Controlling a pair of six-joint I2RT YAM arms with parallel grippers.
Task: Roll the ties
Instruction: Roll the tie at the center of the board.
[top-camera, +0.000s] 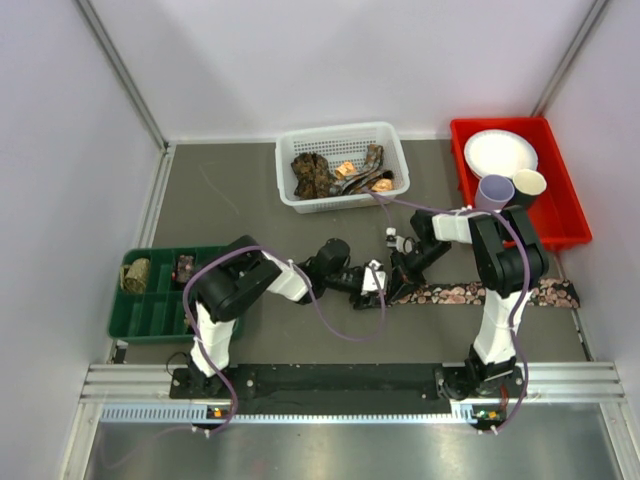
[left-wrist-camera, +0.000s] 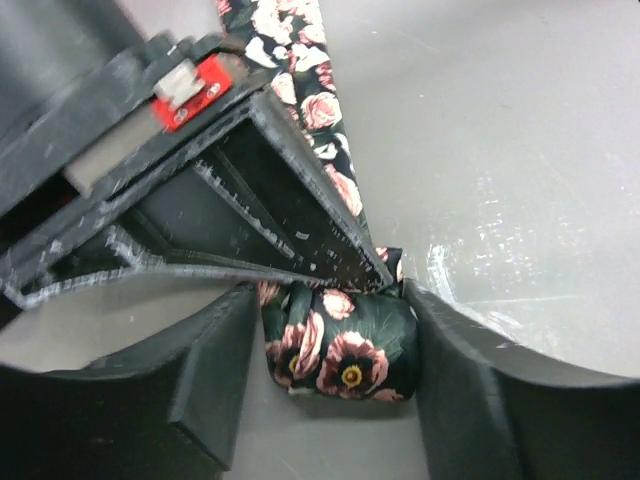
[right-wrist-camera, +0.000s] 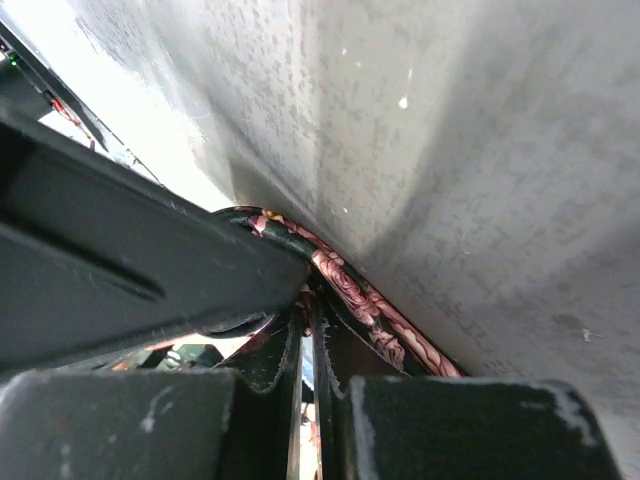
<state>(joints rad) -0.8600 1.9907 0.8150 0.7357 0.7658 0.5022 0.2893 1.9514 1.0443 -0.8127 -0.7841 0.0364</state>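
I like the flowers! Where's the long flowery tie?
Top view: the tie lies flat in front of the basket, stretching right; its rolled end sits between the left gripper's fingers.

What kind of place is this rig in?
Likely a robot lab test cell, not a real workplace: plain white enclosure walls, arms bolted to an aluminium rail, and staged bins like the white basket and red tray.

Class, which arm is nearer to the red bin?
Right. The right arm rises just in front of the red bin; the left arm lies well to its left, near the green tray.
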